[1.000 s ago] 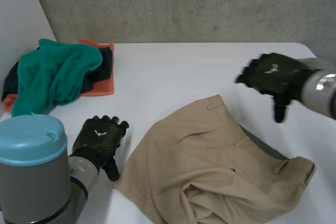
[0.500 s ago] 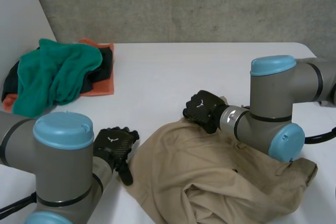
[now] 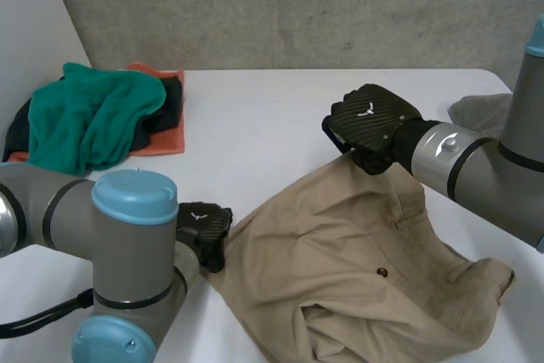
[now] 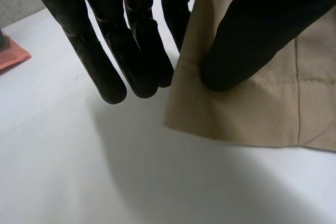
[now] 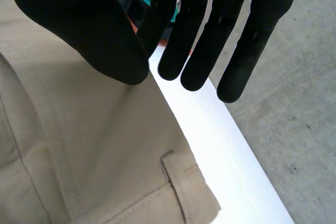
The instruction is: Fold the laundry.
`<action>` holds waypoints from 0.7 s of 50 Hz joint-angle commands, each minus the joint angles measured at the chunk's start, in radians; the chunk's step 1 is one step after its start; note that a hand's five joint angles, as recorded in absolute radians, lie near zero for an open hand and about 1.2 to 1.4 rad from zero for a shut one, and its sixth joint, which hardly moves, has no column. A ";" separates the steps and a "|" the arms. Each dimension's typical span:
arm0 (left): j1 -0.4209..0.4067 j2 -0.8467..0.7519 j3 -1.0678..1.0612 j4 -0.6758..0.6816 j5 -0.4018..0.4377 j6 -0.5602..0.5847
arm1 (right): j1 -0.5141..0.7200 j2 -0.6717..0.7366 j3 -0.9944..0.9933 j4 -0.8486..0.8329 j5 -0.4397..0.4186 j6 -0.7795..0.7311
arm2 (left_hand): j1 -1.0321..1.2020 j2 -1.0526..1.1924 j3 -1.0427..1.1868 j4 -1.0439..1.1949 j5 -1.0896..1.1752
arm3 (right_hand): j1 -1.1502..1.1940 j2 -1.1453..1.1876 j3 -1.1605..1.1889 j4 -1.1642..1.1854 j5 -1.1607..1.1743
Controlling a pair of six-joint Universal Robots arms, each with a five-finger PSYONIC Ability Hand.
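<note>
Here the tan trousers (image 3: pixel 340 269) lie rumpled near the front edge of the white bench (image 3: pixel 263 116). The left hand (image 3: pixel 204 229) pinches their left corner between its thumb and straight fingers (image 4: pixel 105 56). The right hand (image 3: pixel 371 122) pinches their far edge the same way, holding it raised. A pile of laundry (image 3: pixel 93 116) sits at the bench's far left corner.

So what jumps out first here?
The crumpled tan cotton trousers spread over the white table, the right hand pinching their far edge and the left hand a corner on the left. A heap of green, black and orange cloth sits at the table's far-left corner.
</note>
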 commanded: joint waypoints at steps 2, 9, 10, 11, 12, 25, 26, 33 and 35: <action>-0.002 0.075 0.011 -0.001 0.000 -0.002 | -0.039 0.009 -0.012 0.043 0.056 0.000 | 0.258 0.208 0.212 0.203 0.243 | -0.685 -0.717 -0.722 -0.742 -0.740; 0.001 0.185 0.011 -0.001 0.002 0.006 | -0.099 0.009 -0.024 0.230 0.092 -0.013 | 0.258 0.208 0.212 0.203 0.243 | -0.612 -0.644 -0.648 -0.668 -0.667; 0.002 0.195 0.011 -0.003 0.002 0.006 | -0.101 0.017 -0.022 0.247 0.088 -0.017 | 0.258 0.208 0.212 0.203 0.243 | -0.612 -0.644 -0.648 -0.668 -0.666; 0.002 0.201 0.011 -0.001 0.002 0.006 | -0.100 0.021 -0.019 0.261 0.087 -0.018 | 0.258 0.208 0.212 0.203 0.243 | -0.612 -0.644 -0.648 -0.668 -0.666; 0.002 0.210 0.011 -0.004 0.002 0.006 | -0.098 0.039 -0.016 0.259 0.085 -0.018 | 0.258 0.208 0.212 0.203 0.243 | -0.612 -0.644 -0.648 -0.668 -0.666; -0.018 0.278 0.013 -0.023 0.003 0.006 | -0.084 0.352 -0.074 -0.070 0.075 0.029 | 0.258 0.208 0.212 0.203 0.243 | -0.615 -0.647 -0.651 -0.671 -0.669; -0.018 0.279 0.013 -0.024 0.003 0.006 | -0.084 0.365 -0.082 -0.086 0.076 0.040 | 0.258 0.208 0.212 0.203 0.243 | -0.612 -0.644 -0.648 -0.668 -0.666; -0.025 0.311 0.023 -0.024 0.005 0.006 | -0.067 0.422 -0.121 -0.181 0.076 0.115 | 0.258 0.208 0.212 0.203 0.243 | -0.503 -0.535 -0.540 -0.560 -0.558; -0.026 0.322 0.025 -0.023 0.006 0.006 | -0.063 0.428 -0.128 -0.198 0.076 0.115 | 0.258 0.208 0.212 0.203 0.243 | -0.465 -0.497 -0.502 -0.522 -0.520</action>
